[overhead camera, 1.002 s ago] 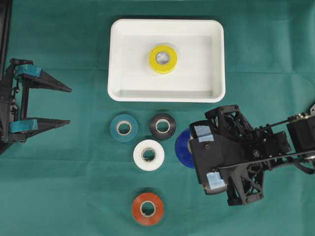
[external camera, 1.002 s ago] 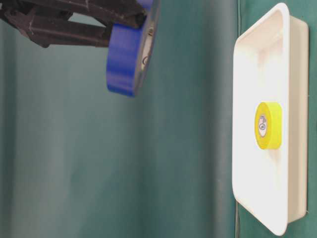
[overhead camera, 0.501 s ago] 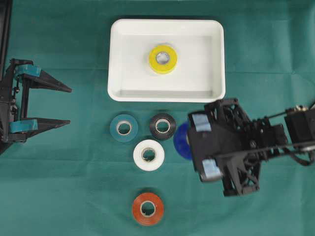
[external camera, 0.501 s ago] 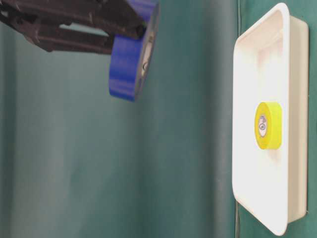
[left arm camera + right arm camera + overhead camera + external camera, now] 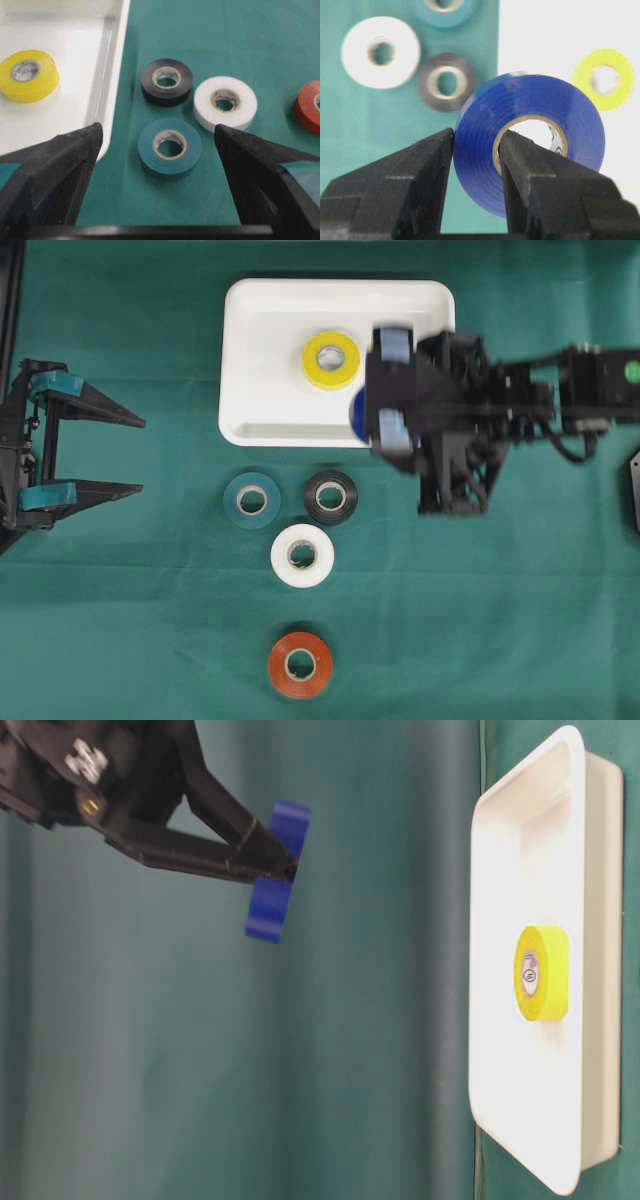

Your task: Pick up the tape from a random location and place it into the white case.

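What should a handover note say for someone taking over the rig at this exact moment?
Right gripper: shut on the blue tape roll, one finger through its core, carried in the air above the near rim of the shallow white plastic case.
Left gripper: open, empty, parked at the left edge.
Done: the yellow tape roll lies flat in the case.
On the green cloth: teal roll, black roll, white roll, red-orange roll.
Left: lower and release the blue roll inside the case; the four on the cloth probably follow.

Overhead looks straight down; table-level sits low and sideways; both wrist views, close, share the white case (image 5: 243, 360).
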Robot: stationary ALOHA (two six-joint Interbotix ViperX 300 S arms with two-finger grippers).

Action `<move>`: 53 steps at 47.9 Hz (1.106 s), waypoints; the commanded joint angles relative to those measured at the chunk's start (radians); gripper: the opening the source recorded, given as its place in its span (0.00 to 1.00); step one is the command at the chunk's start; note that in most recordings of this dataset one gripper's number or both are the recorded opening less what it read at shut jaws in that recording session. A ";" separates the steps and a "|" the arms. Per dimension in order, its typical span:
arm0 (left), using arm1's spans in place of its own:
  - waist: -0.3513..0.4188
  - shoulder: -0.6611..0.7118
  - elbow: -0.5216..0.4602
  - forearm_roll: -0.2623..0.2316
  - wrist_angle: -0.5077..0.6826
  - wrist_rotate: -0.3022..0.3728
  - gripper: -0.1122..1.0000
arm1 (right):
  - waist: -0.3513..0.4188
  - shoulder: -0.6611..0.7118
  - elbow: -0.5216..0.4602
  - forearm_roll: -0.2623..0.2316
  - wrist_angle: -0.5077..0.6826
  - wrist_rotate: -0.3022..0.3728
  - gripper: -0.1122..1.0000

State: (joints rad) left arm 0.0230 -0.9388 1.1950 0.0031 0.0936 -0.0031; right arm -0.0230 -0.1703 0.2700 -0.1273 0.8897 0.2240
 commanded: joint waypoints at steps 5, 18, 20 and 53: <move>0.003 0.006 -0.012 -0.002 -0.008 0.003 0.98 | -0.081 -0.015 -0.012 -0.005 -0.008 -0.028 0.39; 0.003 0.003 -0.015 -0.002 -0.008 0.003 0.98 | -0.207 0.009 -0.014 -0.005 -0.017 -0.052 0.39; 0.003 0.002 -0.015 -0.002 -0.008 0.005 0.98 | -0.229 0.014 -0.014 -0.005 -0.023 -0.054 0.39; 0.003 -0.002 -0.017 -0.002 -0.003 0.008 0.98 | -0.327 0.028 -0.012 -0.011 -0.037 -0.057 0.39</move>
State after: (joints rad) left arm 0.0230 -0.9434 1.1950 0.0031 0.0951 0.0031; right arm -0.3482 -0.1304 0.2700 -0.1335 0.8606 0.1687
